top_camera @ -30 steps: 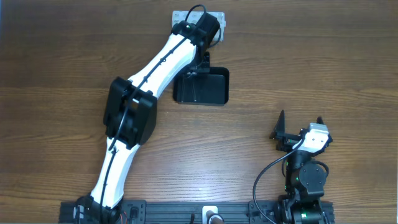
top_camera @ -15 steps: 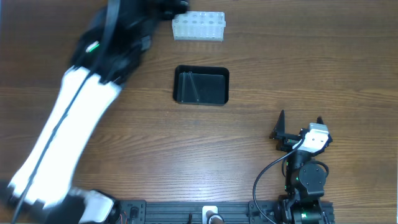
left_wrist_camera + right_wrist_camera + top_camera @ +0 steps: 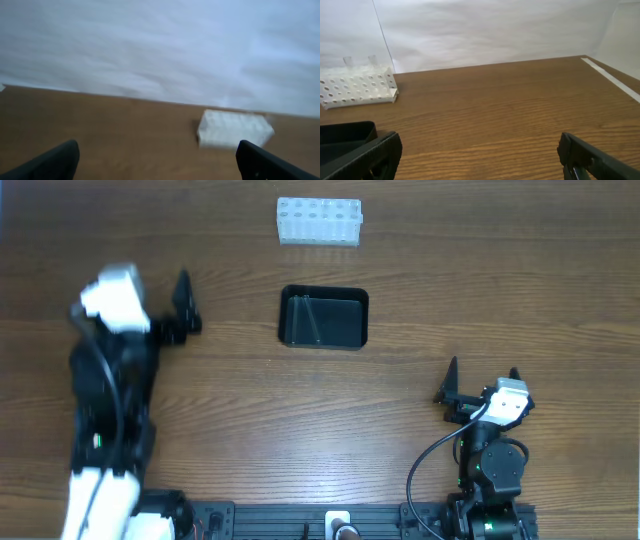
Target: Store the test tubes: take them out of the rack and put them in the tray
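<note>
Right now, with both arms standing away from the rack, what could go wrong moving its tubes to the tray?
1. The two test tubes upright in the rack are thin and clear against a pale wall, so a grasp could miss or knock one.
2. The rack seems unfixed on the table; pulling a tube up might lift or tip it.
3. The black tray lies just in front of the rack, so a low reach might clip its rim.

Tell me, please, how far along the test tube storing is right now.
Done: one clear tube seems to lie in the tray. In hand: nothing; the left pincer and right pincer are both open and empty, away from the rack. Remaining: two tubes stand up out of the rack.
</note>
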